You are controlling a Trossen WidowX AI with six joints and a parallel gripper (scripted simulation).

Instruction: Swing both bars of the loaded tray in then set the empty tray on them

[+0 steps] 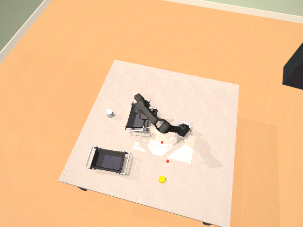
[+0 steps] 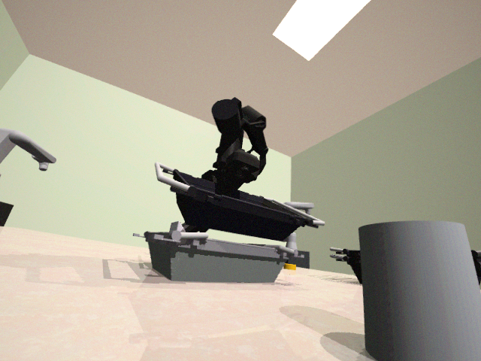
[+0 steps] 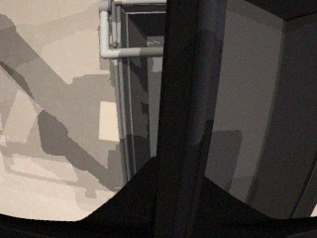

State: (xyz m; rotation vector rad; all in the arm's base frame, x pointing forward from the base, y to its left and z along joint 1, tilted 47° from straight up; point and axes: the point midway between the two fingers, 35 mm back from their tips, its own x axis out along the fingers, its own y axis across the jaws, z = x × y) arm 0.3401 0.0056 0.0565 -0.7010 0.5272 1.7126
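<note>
Gripper: my gripper [image 1: 148, 116] [image 2: 229, 188] [image 3: 164, 165] is clenched on a long wall of the upper tray; the exterior view hides the fingertips.
Upper tray: the empty tray [image 1: 134, 120] [image 2: 240, 213] [image 3: 248, 99] hangs over the loaded tray [image 1: 147, 124] [image 2: 229, 268] [image 3: 134, 99], tilted, its low end on the exterior view's right.
Gap: I see a light sliver between upper base and lower rim, tighter at the low end; contact there, can't tell.
Lower tray: grey, tapered walls, standing on the table [image 1: 195, 97] [image 2: 97, 310]; I can't make out its load.
Lower bar: one pale round bar [image 3: 134, 52] crosses the opening in my wrist view; the other bar's seating, can't confirm.
Side room: pale cylinder [image 1: 110, 113] [image 2: 419, 287], smooth, upright, apart from both stacked trays. Bare tabletop shows between.
Spare tray: dark, ribbed-rim tray [image 1: 109, 160] [image 2: 352, 264], well apart, white bars outboard at both ends.
Small stuff: two red blocks [image 1: 162, 142] [image 1: 167, 161] and a round yellow disc [image 1: 161, 179] [image 2: 290, 266] lie on the table, clear of the trays.
Surface: tabletop mottled pale pink, sunlit patches near my arm [image 1: 163, 126] [image 2: 229, 144].
</note>
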